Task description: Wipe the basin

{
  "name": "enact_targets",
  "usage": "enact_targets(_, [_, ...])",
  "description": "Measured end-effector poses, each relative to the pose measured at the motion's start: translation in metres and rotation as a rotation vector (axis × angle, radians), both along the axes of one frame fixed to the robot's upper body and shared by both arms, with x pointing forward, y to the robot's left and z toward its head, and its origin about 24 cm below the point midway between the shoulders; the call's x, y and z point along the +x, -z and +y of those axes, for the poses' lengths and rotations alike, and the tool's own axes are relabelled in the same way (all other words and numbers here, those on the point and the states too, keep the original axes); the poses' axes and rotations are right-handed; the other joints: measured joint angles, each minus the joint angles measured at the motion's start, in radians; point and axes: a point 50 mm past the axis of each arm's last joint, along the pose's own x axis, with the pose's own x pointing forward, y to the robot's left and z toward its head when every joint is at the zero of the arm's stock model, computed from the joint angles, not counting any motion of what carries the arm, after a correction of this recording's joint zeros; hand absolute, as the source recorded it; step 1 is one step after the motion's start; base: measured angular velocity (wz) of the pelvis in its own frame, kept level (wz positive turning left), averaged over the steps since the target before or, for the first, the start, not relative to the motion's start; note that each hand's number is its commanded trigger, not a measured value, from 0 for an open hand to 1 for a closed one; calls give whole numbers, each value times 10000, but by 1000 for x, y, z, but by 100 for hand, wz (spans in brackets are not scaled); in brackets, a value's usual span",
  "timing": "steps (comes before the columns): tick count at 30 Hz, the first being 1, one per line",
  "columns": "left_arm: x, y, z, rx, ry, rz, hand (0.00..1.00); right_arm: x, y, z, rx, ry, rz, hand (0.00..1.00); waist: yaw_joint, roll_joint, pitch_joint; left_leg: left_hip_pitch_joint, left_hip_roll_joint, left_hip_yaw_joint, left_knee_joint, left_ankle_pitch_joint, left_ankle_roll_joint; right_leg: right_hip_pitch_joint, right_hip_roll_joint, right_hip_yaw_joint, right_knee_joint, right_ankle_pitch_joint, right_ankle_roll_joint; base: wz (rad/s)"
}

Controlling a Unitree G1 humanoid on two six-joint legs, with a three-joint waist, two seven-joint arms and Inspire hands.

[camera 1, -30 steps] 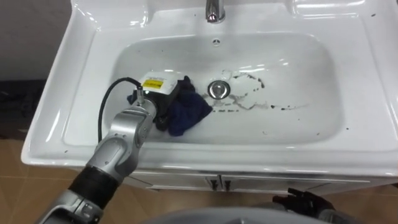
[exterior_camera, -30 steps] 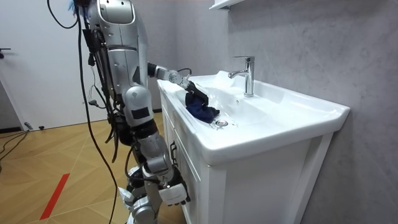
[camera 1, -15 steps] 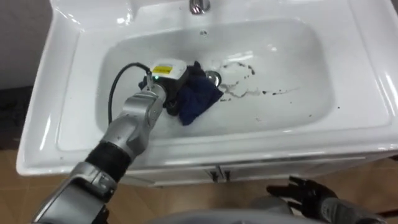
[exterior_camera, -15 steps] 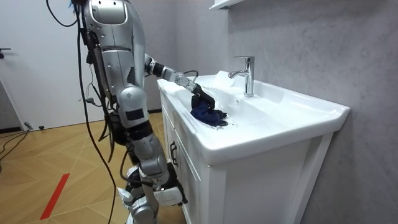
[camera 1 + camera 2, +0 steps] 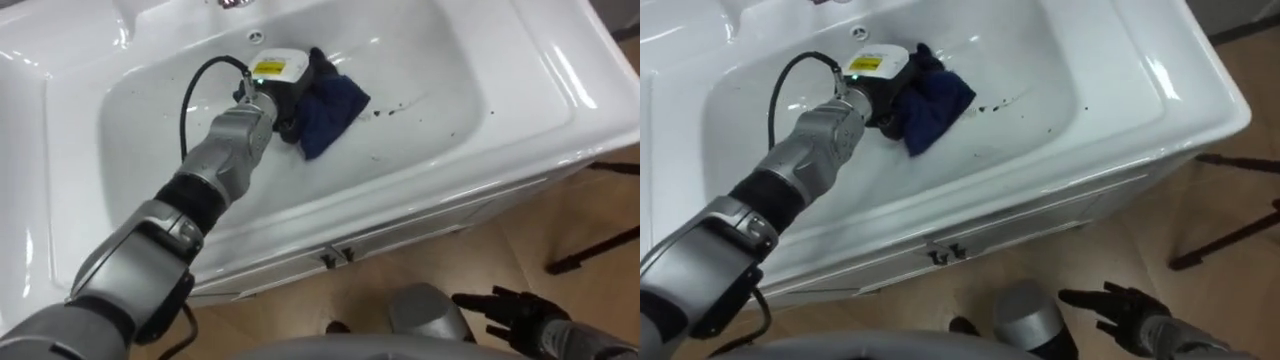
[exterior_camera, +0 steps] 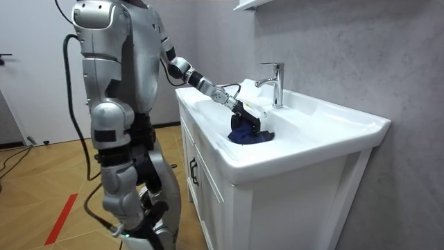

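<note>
A white basin (image 5: pixel 520 95) is set in a white vanity. My left hand (image 5: pixel 283 84) reaches into its bowl, its fingers curled on a dark blue cloth (image 5: pixel 334 104) that lies bunched on the bottom just right of the hand. Dark smears (image 5: pixel 400 103) trail across the bowl to the right of the cloth. The chrome faucet (image 6: pixel 276 83) stands at the back rim. In the room view I stand at the basin's front, leaning in, with the cloth (image 6: pixel 250 132) in mid-bowl. My right hand (image 5: pixel 512 310) hangs low beside the cabinet, fingers straight.
White cabinet doors with small handles (image 5: pixel 335 258) sit under the basin. A black stand's legs (image 5: pixel 592 250) rest on the wooden floor at the right. A grey wall and a shelf (image 6: pixel 250 4) lie behind the faucet.
My left hand has dragged the cloth rightward along the bowl, over the drain and toward the smears. I have leaned and turned nearer the basin, so the eye views have shifted.
</note>
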Motion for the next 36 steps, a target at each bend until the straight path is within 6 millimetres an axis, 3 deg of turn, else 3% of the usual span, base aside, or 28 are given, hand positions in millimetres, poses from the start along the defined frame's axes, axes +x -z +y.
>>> enact_targets(2, [2, -2, -3, -280, -104, -77, 100, 0, 0, 0, 49, -12, 90, 0, -14, 25, 5, -53, -4, 228, 58, -8, 12, -191, 2, 199, 240, -87, 12, -16])
enact_targets(4, [5, -6, -6, -339, -81, -294, 100, 1, 0, 1, 115, 74, 141, 0, -61, 50, 40, -145, -2, 247, 142, -33, 52, -353, -13, 227, 420, -128, -6, -7])
enact_targets(9, [4, -10, -23, -640, 8, -907, 100, 2, 0, 2, 225, 181, 141, 0, -290, 95, 40, -427, 31, 227, 208, -16, 101, -623, -9, 153, 599, -156, -11, 11])
enact_targets(20, [0, -15, -39, -1759, 93, -1071, 100, 10, -1, 2, 249, 227, -43, 0, -278, 231, 38, -574, -44, 153, 216, -4, 175, -663, -152, -79, 556, -104, 42, 6])
enact_targets(36, [-7, -22, -58, -2250, 738, -1170, 100, 10, -1, 2, 177, 124, -214, 0, -278, 216, 49, -615, -122, 215, 207, 1, 216, -619, -300, -243, 536, -158, 127, 3])
